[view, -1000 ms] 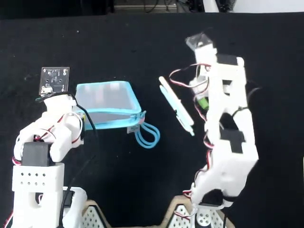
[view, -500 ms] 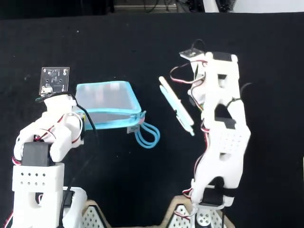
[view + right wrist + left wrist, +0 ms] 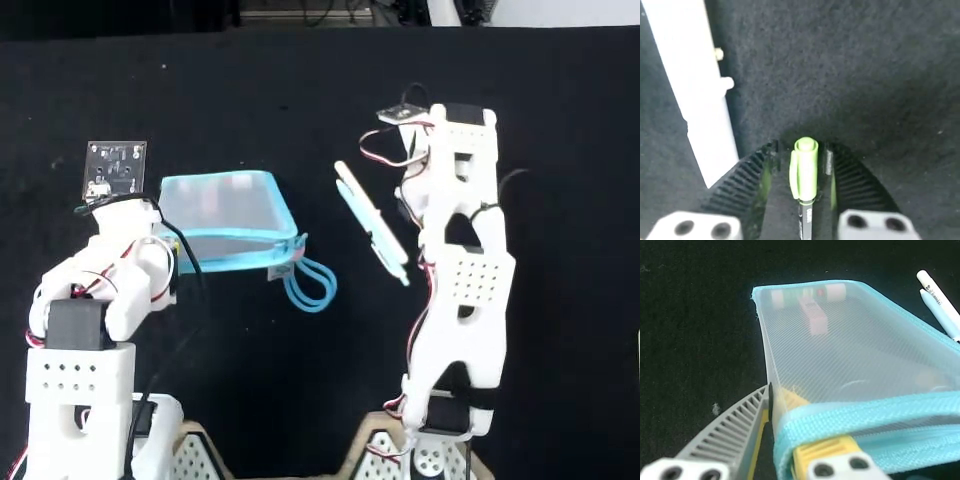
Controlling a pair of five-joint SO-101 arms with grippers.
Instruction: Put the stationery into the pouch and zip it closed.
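The teal mesh pouch [image 3: 225, 215] lies left of centre, and small items show through its mesh [image 3: 815, 320]. My left gripper [image 3: 779, 400] is shut on the pouch's near corner by the zipper band, one finger inside and one outside. A white pen [image 3: 350, 185] and a light-blue pen [image 3: 375, 230] lie side by side mid-table. My right arm [image 3: 455, 200] stands just right of them. Its gripper [image 3: 800, 147] is open, low over the table, straddling a green pen [image 3: 804, 170] with a narrow gap on each side.
The pouch's teal strap loop [image 3: 310, 285] trails toward the pens. The white pen [image 3: 695, 90] lies close beside the right gripper's finger. The black cloth [image 3: 560, 150] stretches bare to the right and back. Both arm bases stand at the front edge.
The right arm has tipped forward and down, its wrist lowering over the green pen, which it now covers in the high view. The left arm and pouch have stayed put.
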